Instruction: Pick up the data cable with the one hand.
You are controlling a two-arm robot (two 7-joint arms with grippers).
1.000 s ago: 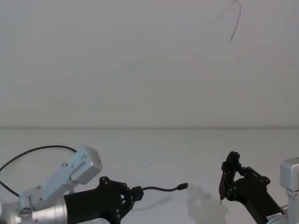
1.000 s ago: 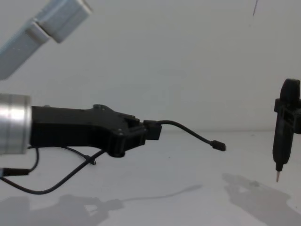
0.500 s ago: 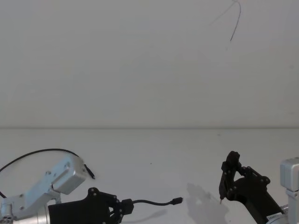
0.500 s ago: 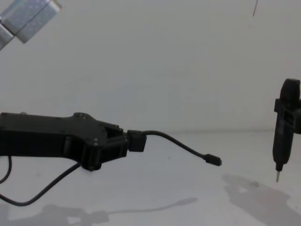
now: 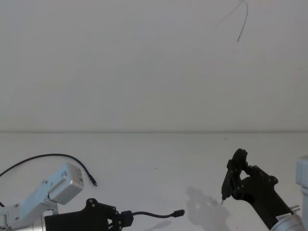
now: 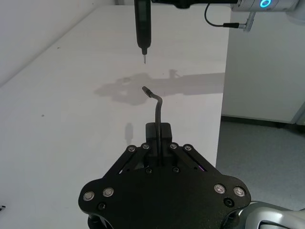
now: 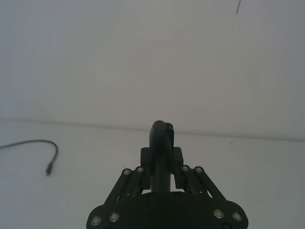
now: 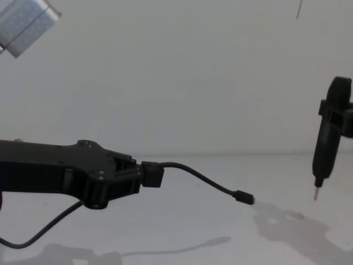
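1. The data cable (image 6: 156, 112) is clamped near one end between the closed fingers of the left gripper (image 8: 152, 174), low at the robot's left front.
2. Past the fingertips, a short free length curves forward and slightly down to a small black plug (image 8: 243, 197). The plug hangs clear of the white table (image 5: 159, 159), and a thin shadow lies on the surface beneath.
3. Behind the fingers, a stretch of cable drops down and leftward from under the gripper in the chest view.
4. Farther left, a long loop (image 5: 48, 155) arcs over the table. It ends in another small plug (image 5: 93, 183) just beside the left arm's silver link (image 5: 60, 180). The arm hides how this loop joins the held part.
5. On the right, the right gripper (image 7: 162, 162) is closed around a pen-like tool (image 8: 325, 149), which points tip down above the table, apart from the held plug.
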